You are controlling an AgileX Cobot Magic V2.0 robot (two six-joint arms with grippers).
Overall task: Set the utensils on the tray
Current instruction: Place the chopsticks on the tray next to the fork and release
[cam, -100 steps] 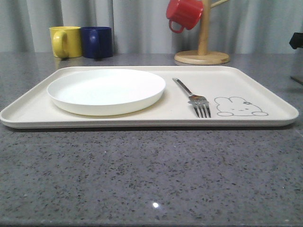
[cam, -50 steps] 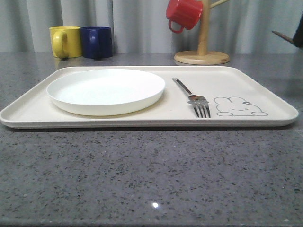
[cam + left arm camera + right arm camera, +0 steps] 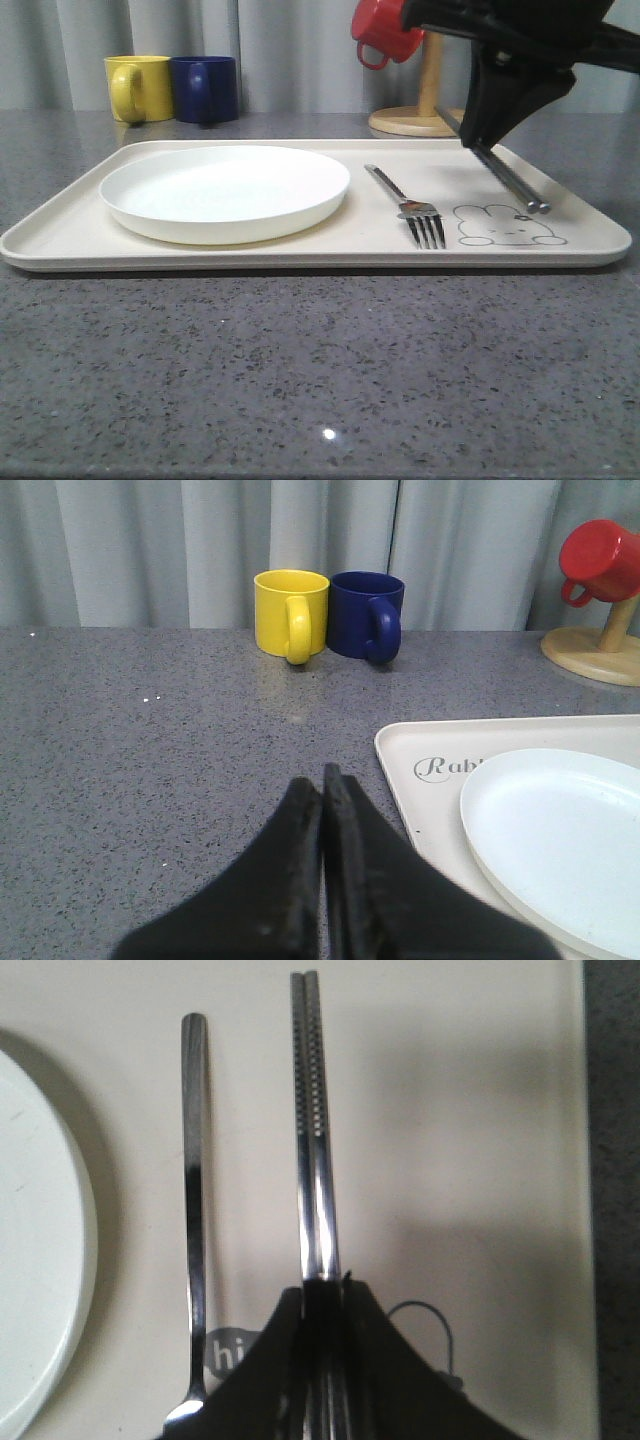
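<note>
while the chopsticks are held above the tray, the scene is laid out as follows.
right gripper (image 3: pixel 487 135): pinched on the chopsticks (image 3: pixel 505 173), seen in the front view over the tray's 3 o'clock side.
chopsticks: held side by side and tilted, their near tips above the rabbit drawing (image 3: pixel 505 225); contact with the tray cannot be told.
fork (image 3: pixel 408 205): laid flat on the tray (image 3: pixel 60 235), just beside the chopsticks, at 3 o'clock of the plate (image 3: pixel 225 190).
open room: bare tray between the chopsticks and the tray's 3 o'clock rim.
left gripper (image 3: pixel 323 780): pressed together, nothing held, over bare counter (image 3: pixel 150 740) beside the tray's corner.
</note>
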